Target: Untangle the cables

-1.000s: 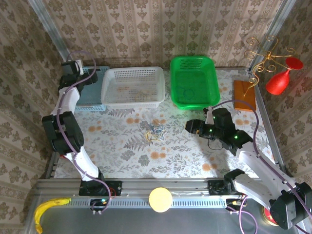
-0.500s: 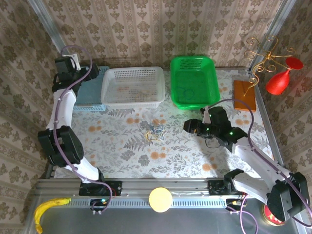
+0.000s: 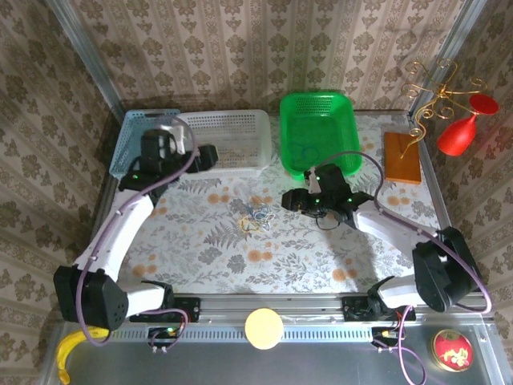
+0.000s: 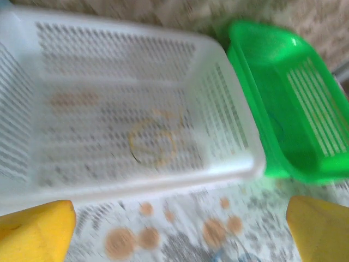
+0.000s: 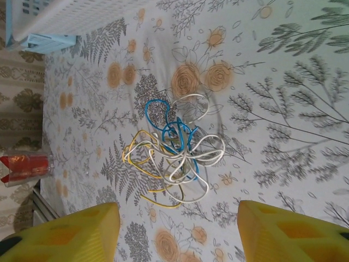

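The cables (image 3: pixel 256 216) lie as a small tangle of blue, yellow and white loops on the floral cloth at the table's middle. Up close, the cables (image 5: pixel 177 150) sit just ahead of my right gripper (image 5: pixel 177 232), whose jaws stand open with nothing between them. From above, that right gripper (image 3: pixel 290 200) hangs a little to the right of the tangle. My left gripper (image 3: pixel 210 155) is open over the front of the white basket (image 3: pixel 220 118). The blurred left wrist view shows its yellow fingertips (image 4: pixel 32 229) wide apart and a tan loop (image 4: pixel 152 143) lying inside the white basket (image 4: pixel 163 180).
A green basket (image 3: pixel 318 103) stands right of the white one, a blue basket (image 3: pixel 128 140) to its left. A gold wire stand (image 3: pixel 433 92), a red glass (image 3: pixel 458 135) and a wooden block (image 3: pixel 401 156) occupy the back right corner.
My left arm swung from the back left corner to the white basket's front. My right gripper moved left, closer to the cables. The cables have not moved.
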